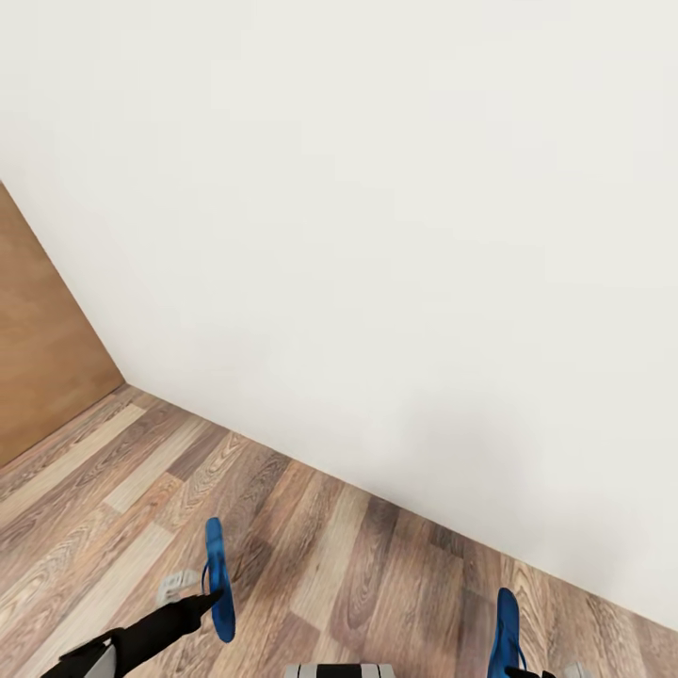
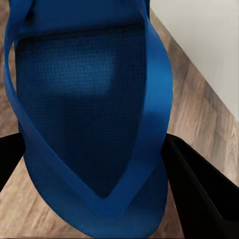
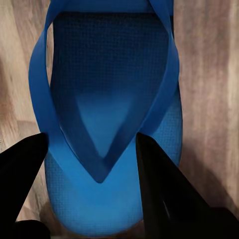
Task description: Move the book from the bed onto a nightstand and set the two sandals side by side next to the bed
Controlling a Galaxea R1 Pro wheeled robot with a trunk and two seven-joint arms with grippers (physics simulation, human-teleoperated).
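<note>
I hold one bright-blue sandal in each hand, on edge above the wood-plank floor [image 1: 311, 556]. My left gripper [image 1: 212, 595] is shut on the left sandal [image 1: 217, 574]. In the left wrist view that sandal [image 2: 89, 99] sits between the black fingers [image 2: 199, 189], its straps facing the camera. My right gripper [image 1: 527, 670], at the bottom edge, is shut on the other sandal [image 1: 506, 629]. The right wrist view shows this sandal [image 3: 109, 99] between its fingers [image 3: 164, 189]. The book, the bed and the nightstand are out of view.
A white wall [image 1: 377, 235] stands close ahead and runs diagonally across the head view. A flat brown wooden panel [image 1: 38, 358] meets it at the left corner. Floor stretches between me and the wall.
</note>
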